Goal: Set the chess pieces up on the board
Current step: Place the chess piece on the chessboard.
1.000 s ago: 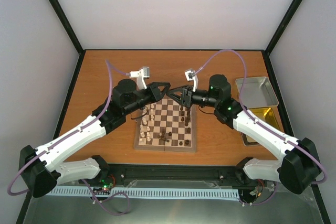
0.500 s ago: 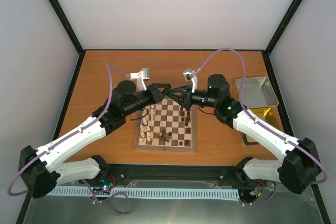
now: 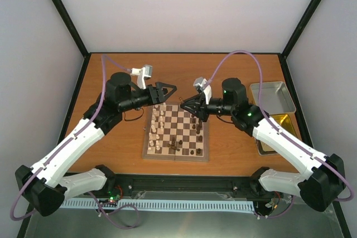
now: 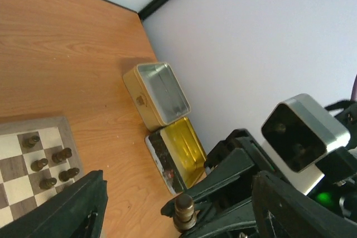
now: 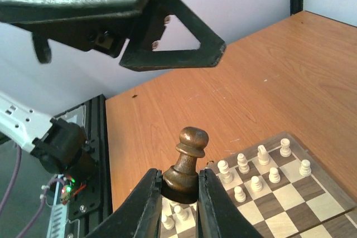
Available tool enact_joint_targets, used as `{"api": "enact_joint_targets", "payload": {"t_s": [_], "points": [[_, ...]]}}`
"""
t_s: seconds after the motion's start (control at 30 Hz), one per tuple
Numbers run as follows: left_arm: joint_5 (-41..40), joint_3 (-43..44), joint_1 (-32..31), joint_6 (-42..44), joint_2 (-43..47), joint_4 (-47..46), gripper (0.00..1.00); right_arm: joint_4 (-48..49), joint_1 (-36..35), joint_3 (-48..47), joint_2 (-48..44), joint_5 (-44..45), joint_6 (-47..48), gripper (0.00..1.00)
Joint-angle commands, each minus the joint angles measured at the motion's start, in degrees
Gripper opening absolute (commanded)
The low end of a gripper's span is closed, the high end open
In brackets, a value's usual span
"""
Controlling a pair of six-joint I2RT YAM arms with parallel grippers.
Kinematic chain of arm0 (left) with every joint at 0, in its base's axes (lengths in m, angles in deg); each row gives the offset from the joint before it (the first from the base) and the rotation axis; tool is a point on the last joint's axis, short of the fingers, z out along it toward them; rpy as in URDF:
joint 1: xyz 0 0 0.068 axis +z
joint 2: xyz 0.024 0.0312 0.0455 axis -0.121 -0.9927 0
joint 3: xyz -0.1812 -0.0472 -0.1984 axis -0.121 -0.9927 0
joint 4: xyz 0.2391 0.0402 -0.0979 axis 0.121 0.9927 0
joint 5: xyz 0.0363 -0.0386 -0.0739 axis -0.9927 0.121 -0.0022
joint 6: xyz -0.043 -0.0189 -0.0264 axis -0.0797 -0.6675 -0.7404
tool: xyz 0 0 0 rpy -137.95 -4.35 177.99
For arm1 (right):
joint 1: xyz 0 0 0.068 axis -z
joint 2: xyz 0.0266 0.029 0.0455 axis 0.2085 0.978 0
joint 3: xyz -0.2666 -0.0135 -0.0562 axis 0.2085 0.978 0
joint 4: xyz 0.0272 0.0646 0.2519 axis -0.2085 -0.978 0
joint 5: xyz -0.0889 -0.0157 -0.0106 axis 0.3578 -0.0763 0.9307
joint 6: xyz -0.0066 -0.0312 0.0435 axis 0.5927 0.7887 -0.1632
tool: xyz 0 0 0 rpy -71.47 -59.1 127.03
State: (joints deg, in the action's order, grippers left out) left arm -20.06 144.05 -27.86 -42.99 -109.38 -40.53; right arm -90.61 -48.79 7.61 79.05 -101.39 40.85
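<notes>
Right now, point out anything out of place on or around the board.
A few dark pieces are bunched mid-board near the near edge of the board, away from the dark row on its right. One dark pawn is off the board, pinched by its base in the right fingers.

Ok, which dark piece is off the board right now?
The dark pawn pinched upright in the right arm's fingers; the other dark pieces are on the board.

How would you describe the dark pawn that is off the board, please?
Find the chessboard, then the right pincer above its far edge. Pinched in it by the base is a dark brown pawn, the only piece held clear of the squares.
</notes>
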Motion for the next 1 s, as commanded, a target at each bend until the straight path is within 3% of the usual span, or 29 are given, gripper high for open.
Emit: {"api": "enact_joint_targets", "payload": {"t_s": [0.0,0.2,0.37,0.57,0.9,0.97], "points": [[15.5,5.2,2.2,7.6,-2.9,9.5,0.69,-6.5,-0.1,-2.6,-1.8,-2.5,8.6,0.04],[26.5,5.3,2.4,9.2,-5.5,9.2,0.62,-10.6,-0.2,-4.5,-0.9,-2.9,11.3,0.05],[28.2,2.4,2.5,7.4,-7.8,7.9,0.55,-13.6,-0.2,-5.7,0.7,-4.7,12.4,0.06],[28.8,0.0,2.5,2.0,-9.8,2.4,0.31,-14.7,-0.2,-5.7,1.1,-5.2,13.2,0.05],[29.3,-0.8,2.5,1.1,-10.4,0.7,0.28,-16.1,-0.2,-6.5,2.7,-5.7,14.0,0.05],[28.3,-0.7,2.6,1.2,-10.1,1.0,0.22,-16.4,-0.2,-6.4,2.8,-5.6,14.1,0.05]]}}
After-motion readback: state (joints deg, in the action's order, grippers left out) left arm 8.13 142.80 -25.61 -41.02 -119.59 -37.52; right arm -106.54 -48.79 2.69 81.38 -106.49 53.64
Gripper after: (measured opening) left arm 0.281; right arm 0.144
